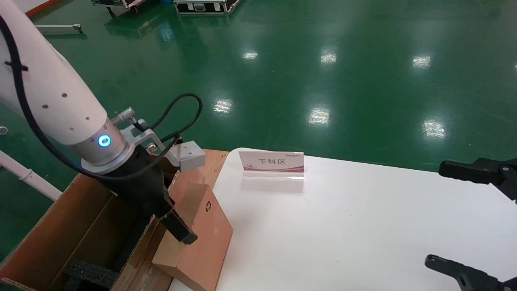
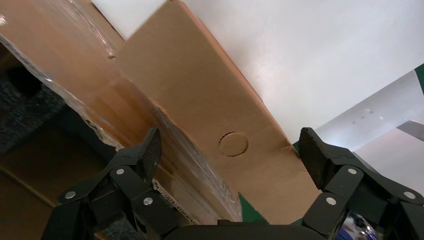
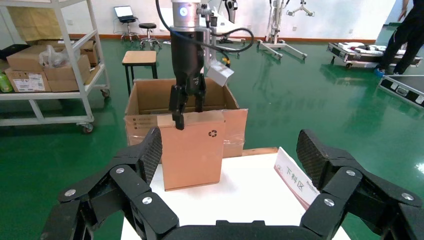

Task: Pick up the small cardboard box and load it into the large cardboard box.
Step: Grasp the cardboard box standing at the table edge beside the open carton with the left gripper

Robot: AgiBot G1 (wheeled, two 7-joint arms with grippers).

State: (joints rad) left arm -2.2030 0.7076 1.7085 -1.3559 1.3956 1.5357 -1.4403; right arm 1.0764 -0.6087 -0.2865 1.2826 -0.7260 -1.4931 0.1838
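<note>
The right gripper [image 3: 227, 155] hangs over the near right part of the white table [image 1: 363, 226], its black fingers [image 3: 145, 155] spread wide with nothing between them. On the table's far edge stands a small white sign card [image 1: 271, 161] with red trim and printed characters. At the table's left edge the small cardboard box [image 1: 206, 230] stands on end, its recycling symbol facing the table side; in the right wrist view its lower edge appears to rest at the table's edge, and it leans against or stands just beside the large cardboard box [image 1: 60, 226]. The left gripper [image 1: 171, 218] comes down from above onto the small box's top edge, one finger [image 1: 177, 228] on its outer face and the other behind; the jaws straddle that top edge, but are open and do not grip it; the left wrist view shows the fingers set well apart around the cardboard. The large carton sits on the floor left of the table, flaps up, with black foam [image 1: 91, 273] inside. Beyond lies a glossy green floor [image 1: 323, 60], with a metal shelf rack [image 3: 55, 65] holding boxes, a stool [image 3: 140, 57], and black cases [image 1: 202, 6] farther off.
</note>
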